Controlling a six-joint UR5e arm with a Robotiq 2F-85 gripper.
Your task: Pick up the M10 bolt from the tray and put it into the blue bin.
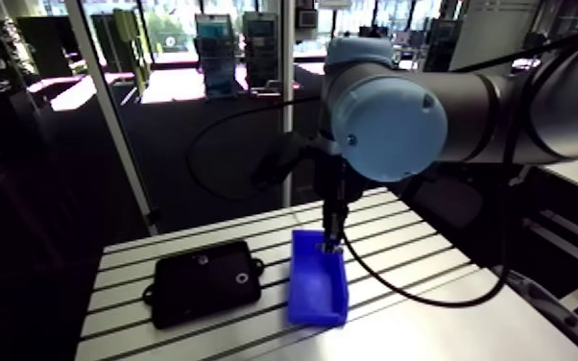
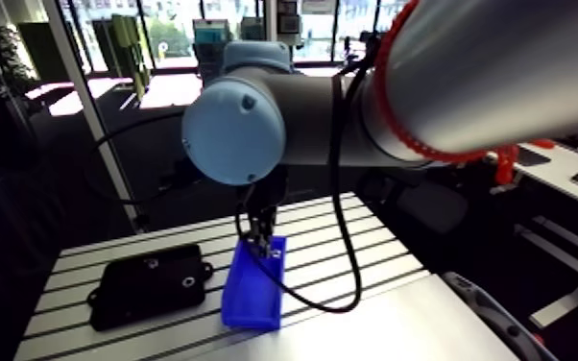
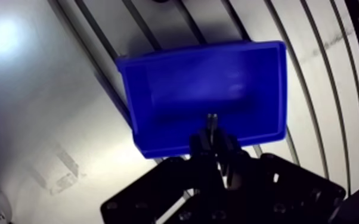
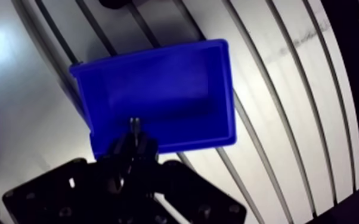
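Now fingers (image 3: 200,143) tight on the M10 bolt (image 3: 213,119) over the blue bin (image 3: 206,77), black tray (image 1: 187,288) just beside.

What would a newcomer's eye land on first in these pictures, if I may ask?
The bright blue bin stands out first, on the slotted aluminium table beside a black tray. Just above its open inside hangs the gripper, shut on a small silvery piece, seemingly the M10 bolt. The arm's light-blue joint cap looms large in the arm view.

Slotted silver aluminium table (image 1: 408,331)
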